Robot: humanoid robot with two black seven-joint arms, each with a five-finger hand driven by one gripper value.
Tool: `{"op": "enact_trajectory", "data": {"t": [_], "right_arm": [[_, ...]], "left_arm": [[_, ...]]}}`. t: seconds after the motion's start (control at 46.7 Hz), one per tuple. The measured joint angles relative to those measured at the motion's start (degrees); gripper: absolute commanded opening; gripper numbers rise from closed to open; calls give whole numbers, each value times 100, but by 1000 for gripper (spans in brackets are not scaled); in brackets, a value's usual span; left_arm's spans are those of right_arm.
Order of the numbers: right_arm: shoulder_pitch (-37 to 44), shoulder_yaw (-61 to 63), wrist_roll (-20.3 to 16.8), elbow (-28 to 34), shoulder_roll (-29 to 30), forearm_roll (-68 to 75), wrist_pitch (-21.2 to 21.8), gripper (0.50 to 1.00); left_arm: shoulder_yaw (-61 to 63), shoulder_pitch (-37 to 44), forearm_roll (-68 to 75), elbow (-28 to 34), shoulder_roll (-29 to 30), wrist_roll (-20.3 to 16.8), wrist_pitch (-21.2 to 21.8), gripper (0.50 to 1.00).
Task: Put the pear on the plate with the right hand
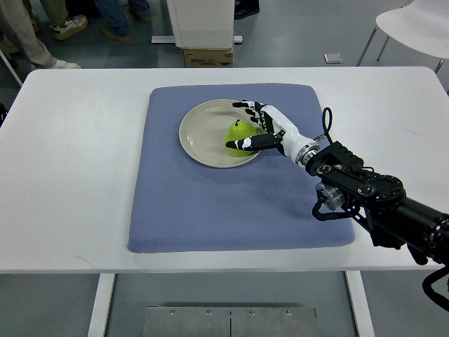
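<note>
I see a white table [70, 161] with a blue mat [210, 210] on it, a chair [414, 28] and people's feet [66, 27] beyond the far edge. Plate [200, 133] sits on the mat's far half. Right hand [263, 130] fingers [245, 144] are open around the pear [238, 135] over the plate. Table's left side is open.

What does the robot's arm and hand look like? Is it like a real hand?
The right hand has thin fingers like a person's, white with black joints and black fingertips. A silver ring forms its wrist. The arm behind is chunky, black and knobbly, with a thin black cable looping above it.
</note>
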Motion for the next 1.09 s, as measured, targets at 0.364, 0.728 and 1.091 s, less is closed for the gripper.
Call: {"op": "enact_trajectory", "data": {"t": [0.364, 0.728, 1.091], "right_arm": [[52, 31, 2, -2, 0, 9, 30, 1000], [141, 223, 3, 336, -645, 19, 113, 1000], [52, 516, -21, 379, -1029, 31, 114, 1000]], "left_arm": [[0, 0, 0, 0, 0, 0, 0, 1000], [1, 1, 0, 0, 0, 0, 0, 1000], [0, 0, 0, 0, 0, 0, 0, 1000]]}}
